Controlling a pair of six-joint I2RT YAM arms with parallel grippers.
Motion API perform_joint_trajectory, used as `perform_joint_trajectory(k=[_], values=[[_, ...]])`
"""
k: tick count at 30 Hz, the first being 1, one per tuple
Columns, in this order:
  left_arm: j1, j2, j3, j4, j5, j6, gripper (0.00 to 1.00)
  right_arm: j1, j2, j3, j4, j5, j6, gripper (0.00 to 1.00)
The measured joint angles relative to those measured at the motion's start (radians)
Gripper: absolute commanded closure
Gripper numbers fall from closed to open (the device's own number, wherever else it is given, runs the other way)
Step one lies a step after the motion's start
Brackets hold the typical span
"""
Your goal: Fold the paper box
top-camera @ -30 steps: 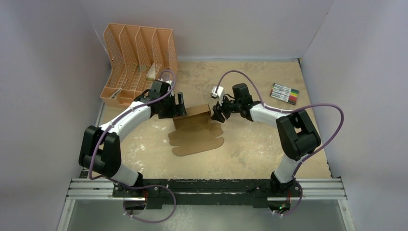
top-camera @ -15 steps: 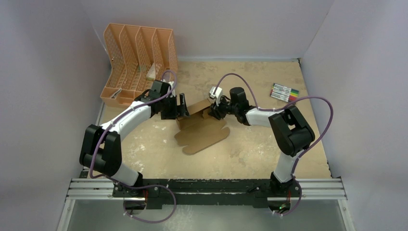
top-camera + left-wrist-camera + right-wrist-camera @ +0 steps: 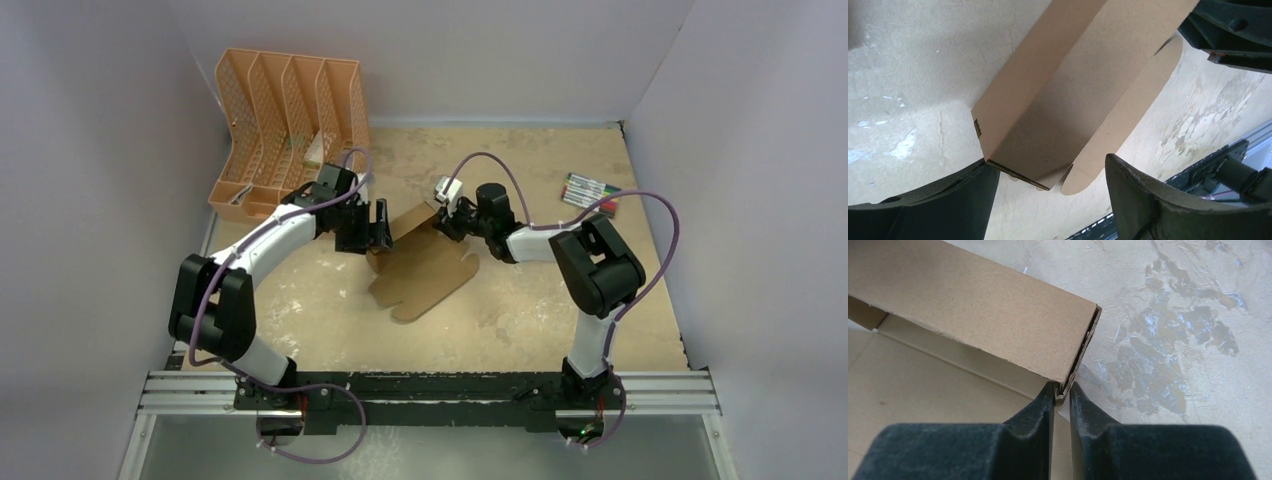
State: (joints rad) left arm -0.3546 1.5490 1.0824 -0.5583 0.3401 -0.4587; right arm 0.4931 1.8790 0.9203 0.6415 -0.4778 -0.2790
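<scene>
Wrist views: right fingers [image 3: 1040,405] are pinching a raised corner of the paper box [image 3: 973,315], steadying the fold; left fingers [image 3: 1143,195] are straddling its other end, spread.

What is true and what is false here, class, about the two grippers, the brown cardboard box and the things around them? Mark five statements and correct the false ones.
1. The right gripper pinches a corner of the brown cardboard paper box. True.
2. The left gripper is clamped shut on the box. False: its jaws stand open, one finger on each side of the box's end.
3. The peach-orange slotted plastic organizer stands at the far left of the worn beige table. True.
4. The set of coloured marker pens lies inside the organizer. False: it lies on the table at the far right.
5. The box lies completely flat. False: one long panel is folded up above the flat flaps.
</scene>
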Motion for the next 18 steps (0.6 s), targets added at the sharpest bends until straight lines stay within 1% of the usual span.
perform_joint_trajectory(k=[5,8,11,15,18], values=[[0.000,0.005,0.133,-0.126,-0.029,0.061,0.24,0.008,0.002,-0.016,0.035,0.017,0.008,0.85],[0.000,0.003,0.232,-0.162,-0.073,0.086,0.24,0.008,0.008,-0.016,0.046,0.016,0.008,0.85],[0.000,-0.005,0.310,-0.142,-0.123,0.099,0.23,0.017,0.011,-0.017,0.045,0.014,0.000,0.84],[0.000,-0.005,0.346,-0.082,-0.166,0.103,0.23,0.019,0.011,-0.017,0.043,0.013,-0.016,0.84],[0.000,0.051,0.376,-0.053,-0.158,0.100,0.23,0.019,0.011,-0.017,0.043,0.011,-0.022,0.83]])
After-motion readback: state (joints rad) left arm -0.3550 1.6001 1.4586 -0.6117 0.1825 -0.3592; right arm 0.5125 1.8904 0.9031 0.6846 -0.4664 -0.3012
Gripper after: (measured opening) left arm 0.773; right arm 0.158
